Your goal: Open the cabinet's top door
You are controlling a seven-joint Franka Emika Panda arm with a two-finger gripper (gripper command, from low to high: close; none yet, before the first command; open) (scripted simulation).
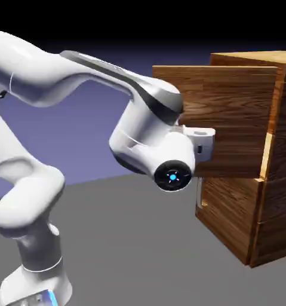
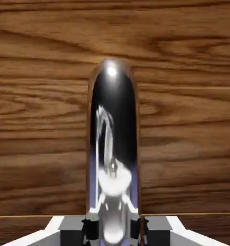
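In the hand view, the top door's curved silver handle [image 2: 113, 144] fills the centre of the frame, large and mirror-bright, and runs down between the two grey fingertips [image 2: 90, 229] at the bottom edge. The tool [image 2: 113, 230] is pinched on this handle, jaws pressed against its sides. Behind it, the wood grain of the top door [image 2: 184, 120] covers nearly the whole view. In the exterior view, the cabinet [image 1: 276, 179] stands on the grey floor [image 1: 139, 251] at the right. The top door [image 1: 228, 113] stands swung out from the cabinet front, partly open. The white arm [image 1: 79, 83] reaches across to it, with the tool [image 1: 200, 143] at the door's face. The lower panel [image 1: 228, 215] sits closed, its own handle [image 1: 200, 194] just below the wrist
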